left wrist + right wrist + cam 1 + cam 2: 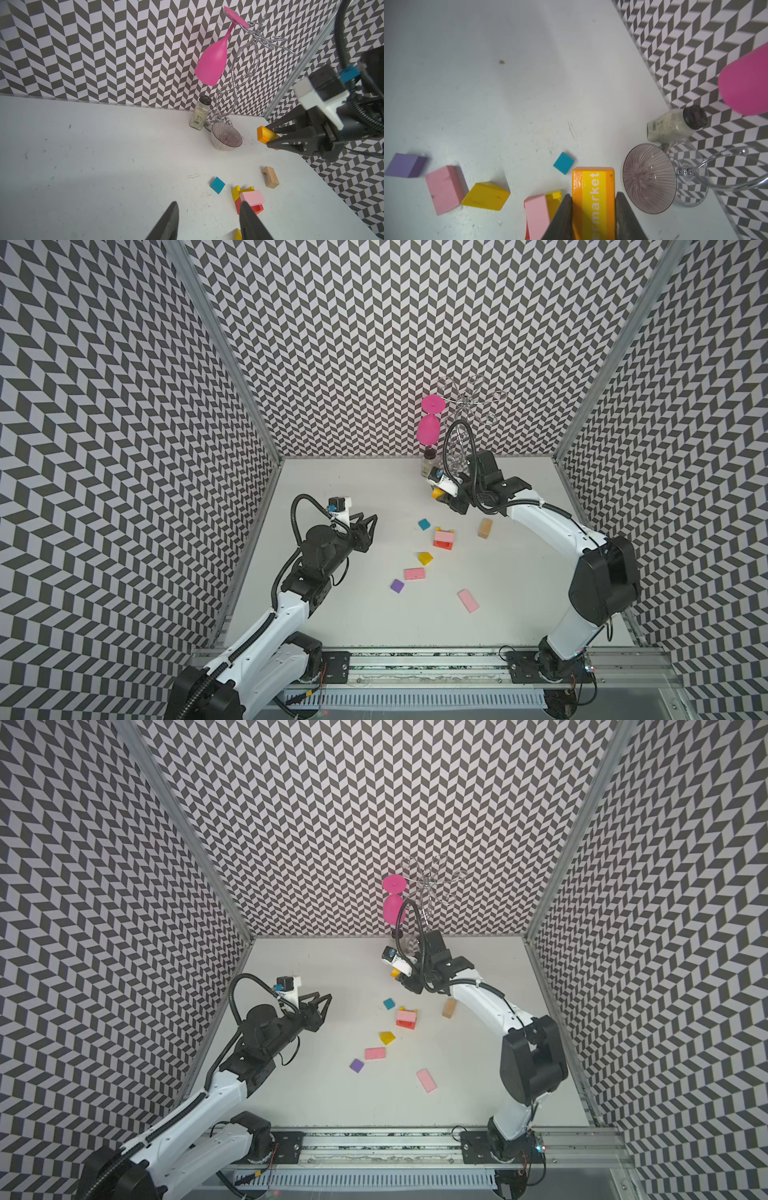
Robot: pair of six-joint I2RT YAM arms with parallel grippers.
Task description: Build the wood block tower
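Orange block [593, 180], judged light, rigid, slick, is clamped by its long sides in right gripper [593, 194]; left gripper [208, 204] is held open

White shells, black joints and ribbed black cables [294, 516] clothe my arms [274, 622]; my left hand [370, 517] is dark, pointed.

By the bench's [332, 614] back edge a jar [199, 115] stood left of a stand [256, 35] with a goblet [212, 62] hung on it, a bowl [226, 136] before the stand. Mid-bench a top slab [443, 536] lay on other blocks [443, 546], an arch block [484, 528] right of it, a cube [424, 524] behind-left. A wedge [425, 558], second slab [414, 574] and second cube [397, 585] ran front-left; a third slab [468, 600] lay nearest the front edge.
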